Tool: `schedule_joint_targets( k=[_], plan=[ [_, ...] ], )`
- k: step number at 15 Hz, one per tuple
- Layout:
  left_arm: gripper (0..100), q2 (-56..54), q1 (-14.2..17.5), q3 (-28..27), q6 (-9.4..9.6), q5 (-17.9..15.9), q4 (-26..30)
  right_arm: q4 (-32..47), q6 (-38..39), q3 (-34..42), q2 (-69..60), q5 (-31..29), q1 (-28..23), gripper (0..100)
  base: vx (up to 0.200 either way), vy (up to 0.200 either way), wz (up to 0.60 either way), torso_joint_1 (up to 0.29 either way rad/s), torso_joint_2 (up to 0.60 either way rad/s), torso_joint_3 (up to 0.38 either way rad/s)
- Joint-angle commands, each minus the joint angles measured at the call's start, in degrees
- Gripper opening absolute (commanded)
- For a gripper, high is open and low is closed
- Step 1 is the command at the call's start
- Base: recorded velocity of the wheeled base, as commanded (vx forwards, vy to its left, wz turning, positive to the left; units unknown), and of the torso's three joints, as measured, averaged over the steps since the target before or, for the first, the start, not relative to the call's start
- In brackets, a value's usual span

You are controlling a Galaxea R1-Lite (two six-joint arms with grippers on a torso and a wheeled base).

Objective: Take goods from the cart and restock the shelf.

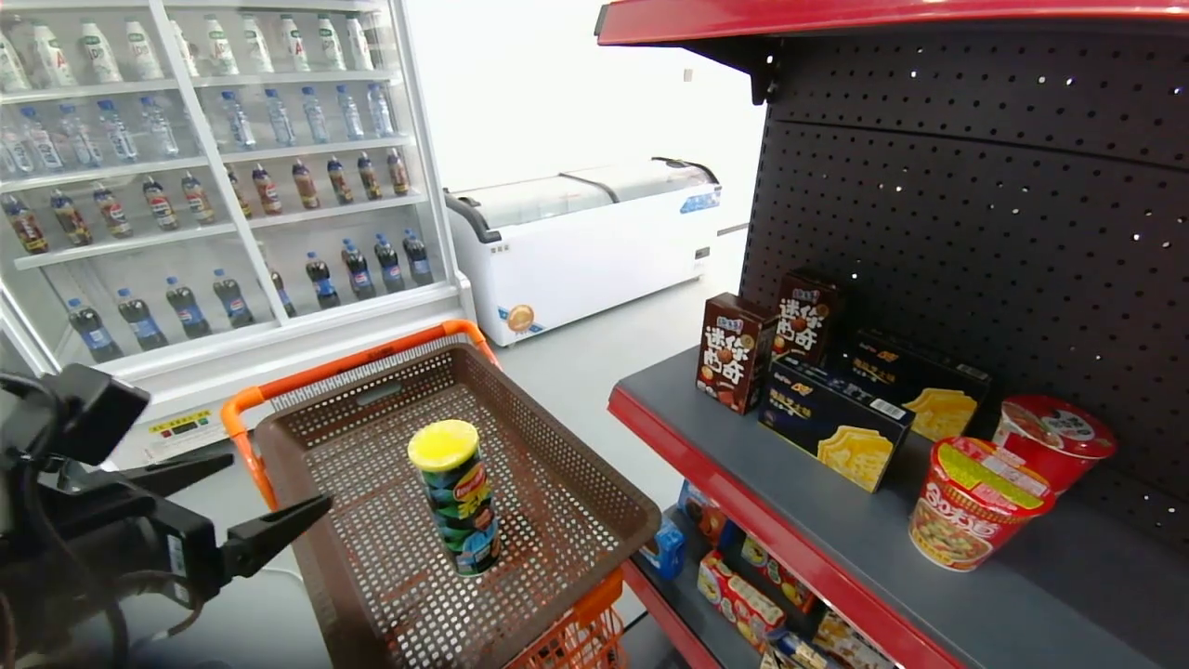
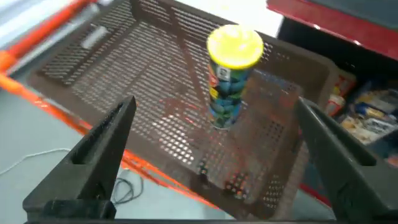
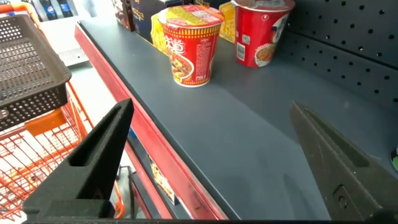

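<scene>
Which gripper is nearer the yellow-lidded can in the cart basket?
Left. The left gripper hangs open at the basket rim, facing the can. The right gripper is open over the shelf, by the noodle cups, away from the cart.

You're looking at white characters showing on the two brown boxes (image 1: pixel 734 351) at centre right, red ones running across the noodle cup (image 1: pixel 973 506) at lower right, and blurry label print wrapping the can (image 1: pixel 457 502) at lower centre.
</scene>
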State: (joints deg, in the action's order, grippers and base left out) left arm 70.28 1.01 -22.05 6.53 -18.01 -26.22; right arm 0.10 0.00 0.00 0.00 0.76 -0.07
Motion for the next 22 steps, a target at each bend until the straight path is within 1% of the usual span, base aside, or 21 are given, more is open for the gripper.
schedule_joint_targets(
  k=[1,2,3,5,8,10,11,13,14,15,16,17,18,19,22],
  plan=[
    [100,10.0,-1.9,1.5,0.15,-3.2,-3.1,0.0,0.0,0.0,0.1,0.0,0.0,100,0.0,0.0,0.0,0.0,0.0,0.0],
    [100,13.0,-3.7,0.7,0.15,-3.3,-4.9,0.0,0.0,0.0,0.1,0.0,0.0,100,0.0,0.0,0.0,0.0,0.0,0.0],
    [100,16.1,-4.2,0.3,0.15,-3.3,-7.5,0.0,0.0,0.0,0.1,0.0,0.0,100,0.0,0.0,0.0,0.0,0.0,0.0],
    [100,22.8,-4.2,0.0,0.15,-3.3,-13.9,0.0,0.0,0.0,0.1,0.0,0.0,100,0.0,0.0,0.0,0.0,0.0,0.0],
    [100,30.6,-4.4,0.3,0.23,-3.2,-20.5,0.0,0.0,0.0,0.1,0.0,0.0,100,0.0,0.0,0.0,0.0,0.0,0.0],
    [100,35.2,-4.4,0.1,0.23,-3.3,-23.8,0.0,0.0,0.0,0.1,0.0,0.0,100,0.0,0.0,0.0,0.0,0.0,0.0],
    [100,36.6,-4.4,-0.3,0.23,-3.3,-24.3,0.0,0.0,0.0,0.1,0.0,0.0,100,0.0,0.0,0.0,0.0,0.0,0.0],
    [100,41.7,-4.5,-2.3,0.23,-3.3,-27.2,0.0,0.0,0.0,0.1,0.0,0.0,100,0.0,0.0,0.0,0.0,0.0,0.0],
    [100,41.7,-4.5,-2.3,0.23,-3.3,-27.2,0.0,0.0,0.0,0.1,0.0,0.0,100,0.0,0.0,0.0,0.0,0.0,0.0],
    [100,45.0,-6.2,-3.3,0.06,-3.3,-29.6,0.0,0.0,0.0,0.1,0.0,0.0,100,0.0,0.0,0.0,0.0,0.0,0.0],
    [100,46.0,-7.1,-3.6,0.06,-3.3,-30.3,0.0,0.0,0.0,0.1,0.0,0.0,100,0.0,0.0,0.0,0.0,0.0,0.0],
    [100,47.8,-8.7,-4.7,-0.03,-3.2,-31.3,0.0,0.0,0.0,0.1,0.0,0.0,100,0.0,0.0,0.0,0.0,0.0,0.0],
    [100,49.3,-9.6,-6.1,0.06,-3.1,-31.7,0.0,0.0,0.0,0.1,0.0,0.0,100,0.0,0.0,0.0,0.0,0.0,0.0],
    [100,50.2,-10.1,-7.1,0.06,-3.0,-31.7,0.0,0.0,0.0,0.1,0.0,0.0,100,0.0,0.0,0.0,0.0,0.0,0.0],
    [100,54.4,-11.3,-11.8,0.15,-1.0,-31.7,0.0,0.0,0.0,0.1,0.0,0.0,100,0.0,0.0,0.0,0.0,0.0,0.0]
  ],
)
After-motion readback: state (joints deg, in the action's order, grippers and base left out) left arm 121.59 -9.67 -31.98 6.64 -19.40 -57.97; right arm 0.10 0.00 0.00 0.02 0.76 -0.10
